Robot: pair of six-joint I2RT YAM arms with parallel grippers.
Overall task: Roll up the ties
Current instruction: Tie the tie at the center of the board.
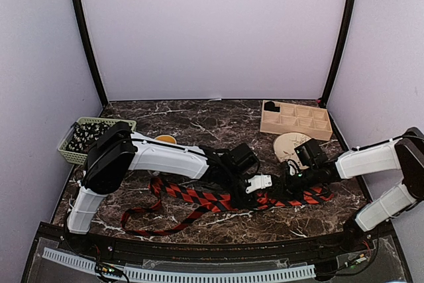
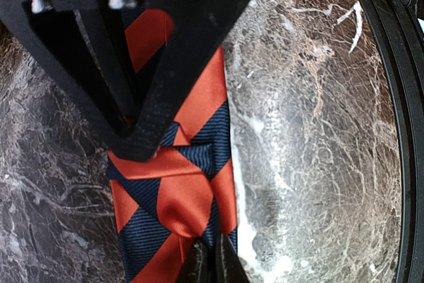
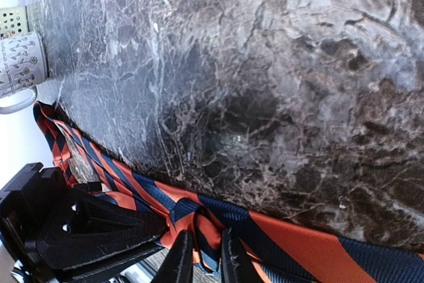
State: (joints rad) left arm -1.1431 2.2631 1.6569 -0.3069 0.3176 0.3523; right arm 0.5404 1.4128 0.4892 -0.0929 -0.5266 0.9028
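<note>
Striped tie (image 1: 199,197) lies stretched along the near part of the marble table (image 1: 199,120), its left end looped. Left gripper (image 2: 211,264) is clamped onto the fabric right of centre, apparently to anchor it. Right gripper (image 3: 204,256) straddles a bunched fold just beside it, fingers narrowly apart; a firm grip cannot be confirmed. Assessment: this fold likely seeds the roll.

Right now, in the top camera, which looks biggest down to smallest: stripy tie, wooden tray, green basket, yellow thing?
1. stripy tie
2. wooden tray and green basket: too alike to rank, and the basket is partly hidden
3. yellow thing
</note>
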